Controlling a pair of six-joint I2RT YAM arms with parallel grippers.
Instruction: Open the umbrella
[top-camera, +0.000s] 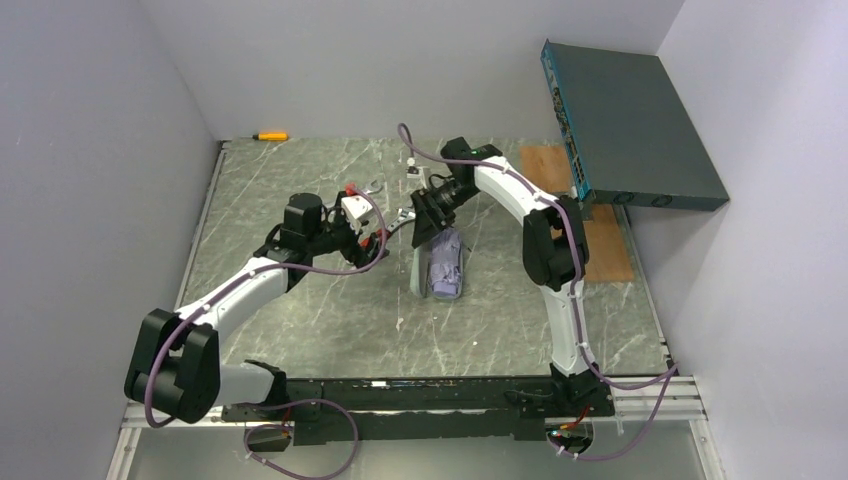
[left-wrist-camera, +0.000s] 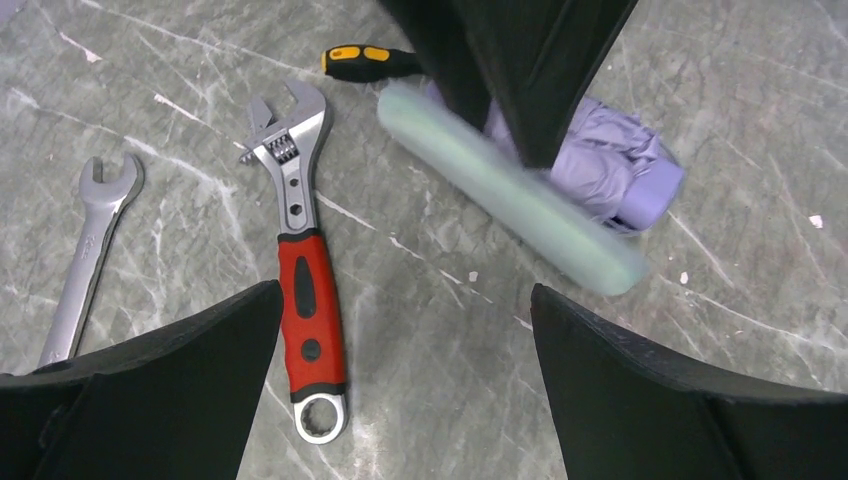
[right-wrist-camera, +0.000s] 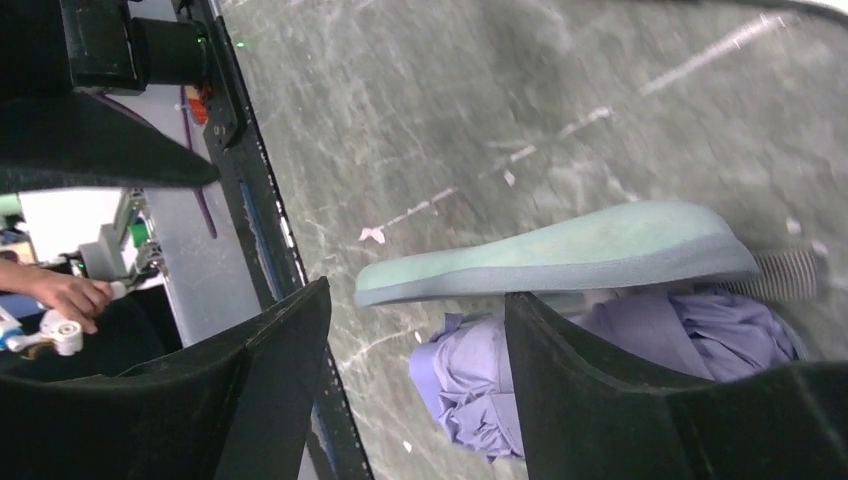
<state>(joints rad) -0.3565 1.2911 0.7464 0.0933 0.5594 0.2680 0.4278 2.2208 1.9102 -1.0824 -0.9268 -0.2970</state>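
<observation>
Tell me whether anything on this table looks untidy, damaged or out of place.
The umbrella lies with its fabric bunched and crumpled, not rolled tight, right beside the green case. Nothing looks spilled or broken.

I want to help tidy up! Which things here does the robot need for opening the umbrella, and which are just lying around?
For the job: lavender umbrella, folded.
Just lying about: mint-green case beside the umbrella, red-handled wrench, silver spanner, yellow-and-black screwdriver.

Red-handled wrench (left-wrist-camera: 303, 270), folded umbrella (left-wrist-camera: 620, 170) beside mint case (left-wrist-camera: 510, 195)
</observation>
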